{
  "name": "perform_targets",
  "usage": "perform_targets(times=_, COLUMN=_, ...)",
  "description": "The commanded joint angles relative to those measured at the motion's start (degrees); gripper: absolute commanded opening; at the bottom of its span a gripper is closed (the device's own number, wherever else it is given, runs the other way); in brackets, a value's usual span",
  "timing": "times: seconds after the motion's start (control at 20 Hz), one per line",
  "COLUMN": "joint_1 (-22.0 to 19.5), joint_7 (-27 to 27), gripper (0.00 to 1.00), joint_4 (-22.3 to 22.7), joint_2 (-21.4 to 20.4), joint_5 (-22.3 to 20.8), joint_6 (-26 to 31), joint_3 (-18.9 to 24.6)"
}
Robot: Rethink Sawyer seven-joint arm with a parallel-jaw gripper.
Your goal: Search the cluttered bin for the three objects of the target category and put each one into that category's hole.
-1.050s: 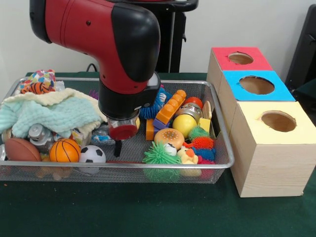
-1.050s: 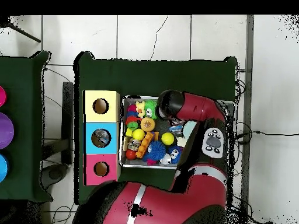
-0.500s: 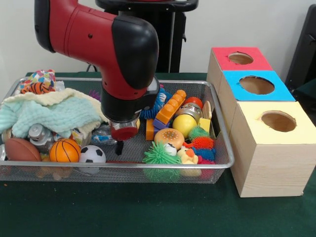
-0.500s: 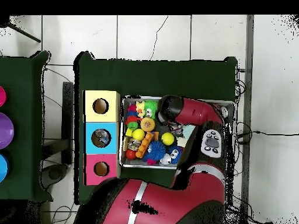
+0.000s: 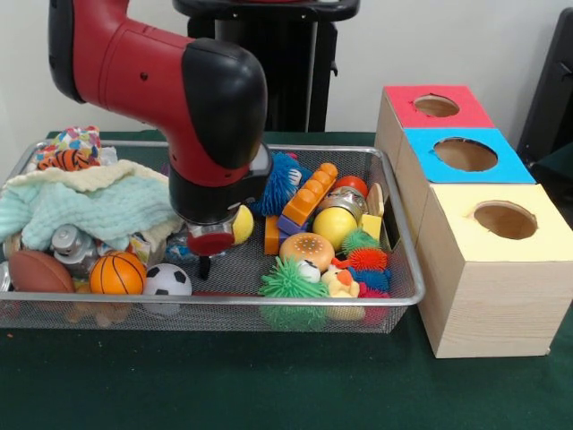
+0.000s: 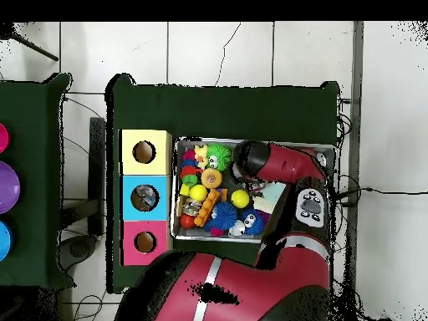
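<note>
1. While you look along the bin from its left, the basketball and soccer ball sit together, likely targets.
2. Just right, your gripper hovers low, still searching; its opening you cannot tell.
3. Rightmost stand the holes; next pick a ball.

Open mesh: bare patch of the wire bin under the gripper.
Blocking: soccer ball left, green spiky ball right, seemingly close.
</note>
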Motion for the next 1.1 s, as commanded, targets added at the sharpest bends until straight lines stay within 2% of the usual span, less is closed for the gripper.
perform_targets(times=0.05, joint_1=-1.64, joint_7=0.10, gripper=1.00, joint_4=4.00, joint_2=1.79, joint_5=0.95, joint_6=2.31, joint_3=4.71)
perform_targets(times=0.35, joint_1=-2.31, joint_7=-1.09, gripper=1.00, joint_4=3.70, joint_2=2.03, joint_5=0.45, joint_6=2.83, joint_3=4.97)
perform_targets(times=0.4, joint_1=-2.37, joint_7=-1.18, gripper=0.00, joint_4=3.75, joint_2=1.99, joint_5=0.18, joint_6=2.30, joint_3=4.89)
perform_targets(times=0.6, joint_1=-2.71, joint_7=-2.19, gripper=0.00, joint_4=3.96, joint_2=1.81, joint_5=-0.38, joint_6=1.06, joint_3=5.12)
perform_targets(times=1.1, joint_1=-4.56, joint_7=-3.78, gripper=0.00, joint_4=4.23, joint_2=0.14, joint_5=1.30, joint_6=3.02, joint_3=7.71)
